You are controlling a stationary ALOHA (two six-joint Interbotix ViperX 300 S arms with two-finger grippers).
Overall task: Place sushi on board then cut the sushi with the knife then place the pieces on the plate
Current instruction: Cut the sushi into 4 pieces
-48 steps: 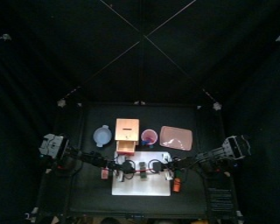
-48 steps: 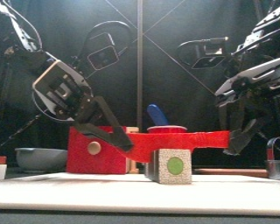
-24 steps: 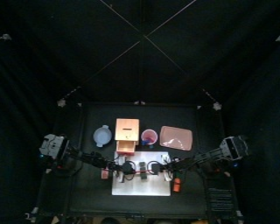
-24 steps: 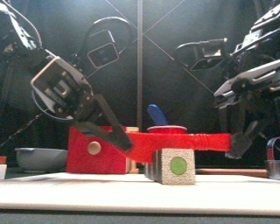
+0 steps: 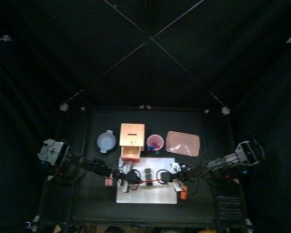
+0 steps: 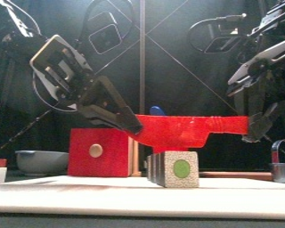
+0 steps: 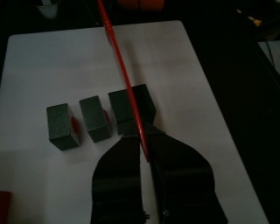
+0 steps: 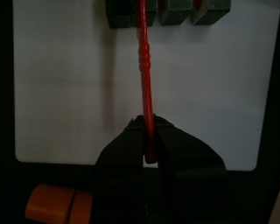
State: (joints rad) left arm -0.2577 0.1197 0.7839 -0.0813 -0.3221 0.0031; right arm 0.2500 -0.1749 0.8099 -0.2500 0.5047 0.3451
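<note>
Both grippers hold the red toy knife (image 6: pixel 187 130) level above the white cutting board (image 6: pixel 121 191), clear of the sushi. My left gripper (image 6: pixel 131 125) is shut on one end and my right gripper (image 6: pixel 246 134) on the other. A sushi piece (image 6: pixel 175 167) with a green centre stands on the board under the blade. In the left wrist view the left gripper (image 7: pixel 140 144) clamps the knife (image 7: pixel 122 70) over three dark green blocks (image 7: pixel 95 119) standing side by side. In the right wrist view the right gripper (image 8: pixel 146 128) clamps the knife (image 8: pixel 143 52), which points at the blocks (image 8: pixel 168 10).
Behind the board stand the wooden box with its red drawer front (image 6: pixel 100 151), the blue-grey bowl (image 6: pixel 38 161), the red cup (image 5: pixel 155 141) and the pink tray (image 5: pixel 182 142). A small orange toy (image 8: pixel 55 203) lies off the board's corner near the right arm.
The two grippers have lifted the red knife together a little. The front sushi block has moved slightly to the right.
</note>
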